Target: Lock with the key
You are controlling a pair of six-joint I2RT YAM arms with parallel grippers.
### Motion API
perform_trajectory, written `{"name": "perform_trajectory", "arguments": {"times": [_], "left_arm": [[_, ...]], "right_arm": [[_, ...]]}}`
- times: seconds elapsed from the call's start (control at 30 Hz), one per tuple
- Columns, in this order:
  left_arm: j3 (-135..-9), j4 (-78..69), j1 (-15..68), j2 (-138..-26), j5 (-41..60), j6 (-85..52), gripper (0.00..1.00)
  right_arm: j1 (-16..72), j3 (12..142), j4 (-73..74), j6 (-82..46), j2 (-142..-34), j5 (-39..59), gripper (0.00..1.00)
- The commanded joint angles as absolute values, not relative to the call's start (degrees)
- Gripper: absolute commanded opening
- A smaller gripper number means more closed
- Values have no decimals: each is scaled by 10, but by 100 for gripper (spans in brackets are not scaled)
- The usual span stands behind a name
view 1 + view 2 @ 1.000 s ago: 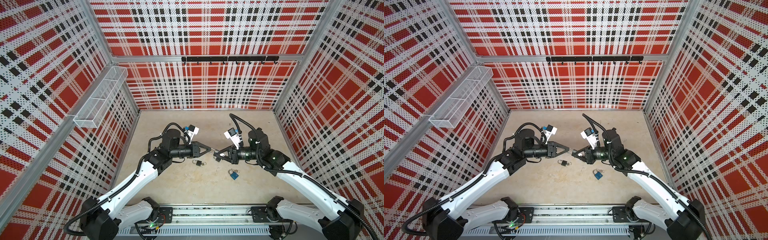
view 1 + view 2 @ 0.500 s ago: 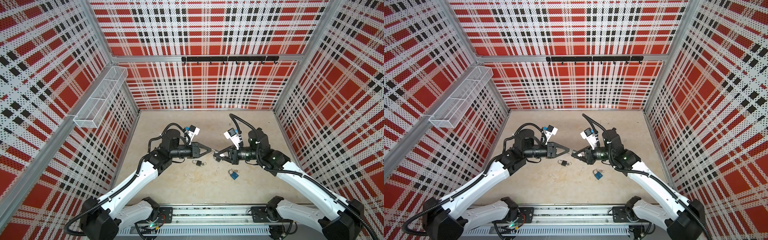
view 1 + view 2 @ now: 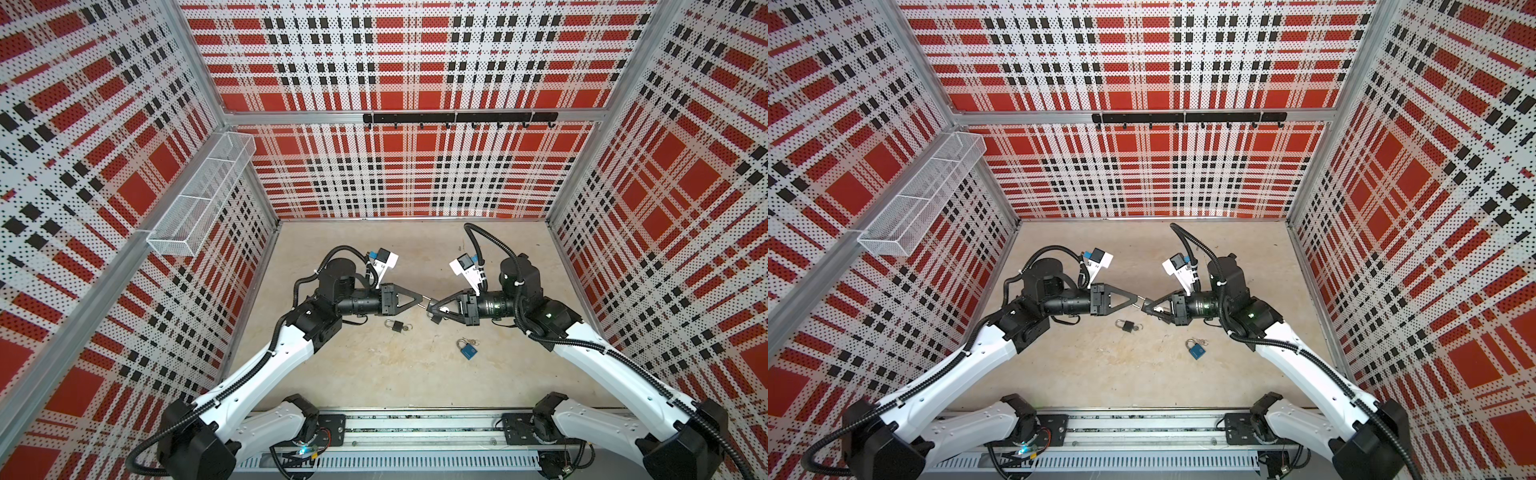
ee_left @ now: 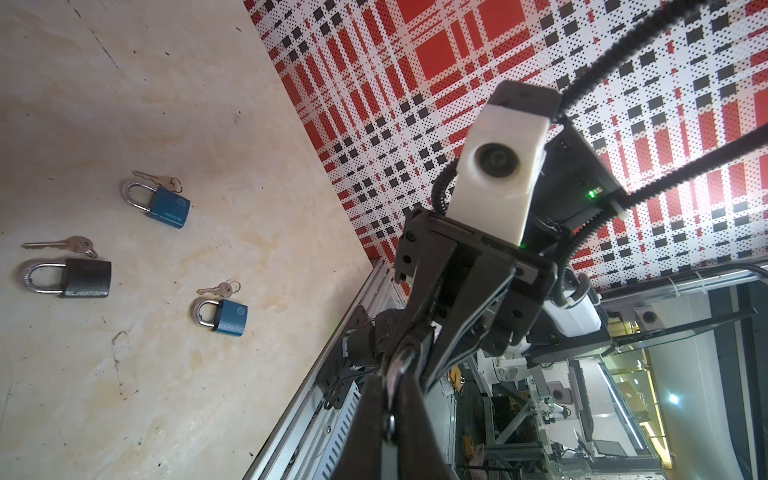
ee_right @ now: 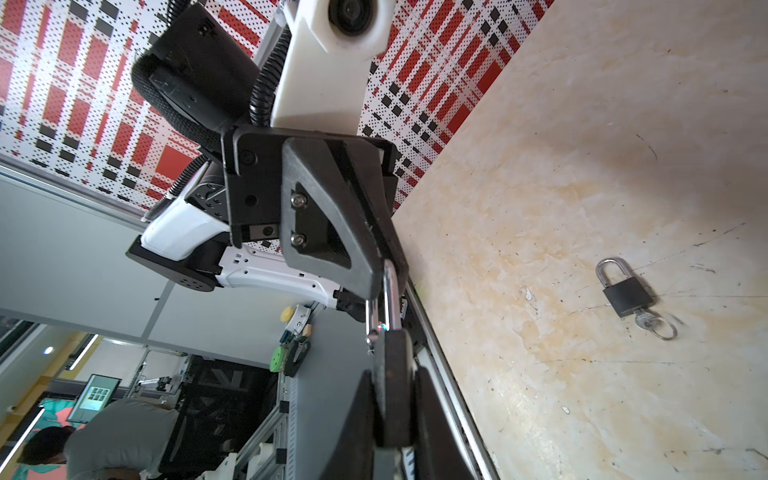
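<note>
My right gripper (image 5: 392,376) is shut on the body of a small black padlock (image 5: 392,353), held in the air above the floor. Its silver shackle (image 5: 390,291) sticks out towards my left gripper (image 4: 395,378), which is shut on the shackle's bend. The shackle's short leg ends free beside the body. In both top views the two grippers (image 3: 423,299) (image 3: 432,309) meet tip to tip over the middle of the floor. The key of the held lock is hidden.
A black padlock (image 3: 397,326) with a key in it lies below the left gripper; a blue padlock (image 3: 468,351) lies nearer the front rail (image 3: 415,432). The left wrist view shows two blue padlocks (image 4: 168,203) (image 4: 226,316) and a black one (image 4: 83,277), keys beside them.
The left jaws have closed a little further onto the shackle. Both arms and the locks on the floor stay where they were.
</note>
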State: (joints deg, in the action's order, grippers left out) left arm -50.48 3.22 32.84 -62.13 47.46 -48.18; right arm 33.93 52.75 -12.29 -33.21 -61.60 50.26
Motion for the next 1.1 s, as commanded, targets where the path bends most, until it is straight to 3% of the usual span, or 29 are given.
{"name": "perform_trajectory", "arguments": {"times": [0.0,0.5,1.07], "left_arm": [[-485,52,326,-625,475,-464,0],[-476,48,330,-630,450,-445,0],[-474,39,377,-622,427,-462,0]], "right_arm": [[340,533,-1,-370,-605,553,0],[340,506,126,-474,-594,590,0],[340,502,196,-497,-636,572,0]]}}
